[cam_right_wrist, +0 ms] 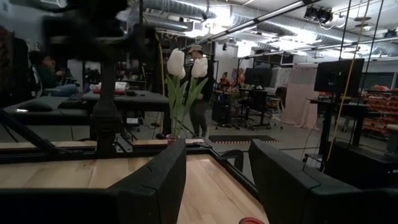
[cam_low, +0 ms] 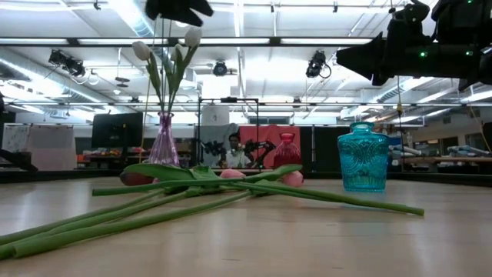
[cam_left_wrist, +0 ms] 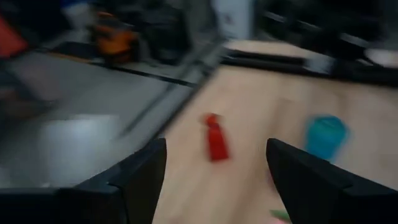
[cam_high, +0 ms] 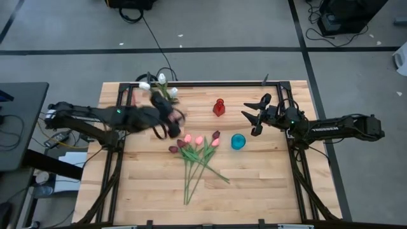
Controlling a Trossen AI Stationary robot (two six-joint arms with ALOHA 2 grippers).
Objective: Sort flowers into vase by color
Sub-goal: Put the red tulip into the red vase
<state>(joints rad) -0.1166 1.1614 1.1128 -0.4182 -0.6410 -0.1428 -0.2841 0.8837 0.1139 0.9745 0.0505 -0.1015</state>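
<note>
No legible text — none anywhere

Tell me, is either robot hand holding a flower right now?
No. The left gripper is open and empty between the white tulips and the flowers lying on the table. The right gripper is open and empty too.

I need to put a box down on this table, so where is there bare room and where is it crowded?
Bare wood lies along the near edge of the table, on either side of the flowers' stems, and in the far right corner behind the right end effector. It is crowded mid-table: flowers, red vase, blue vase and left end effector.
</note>
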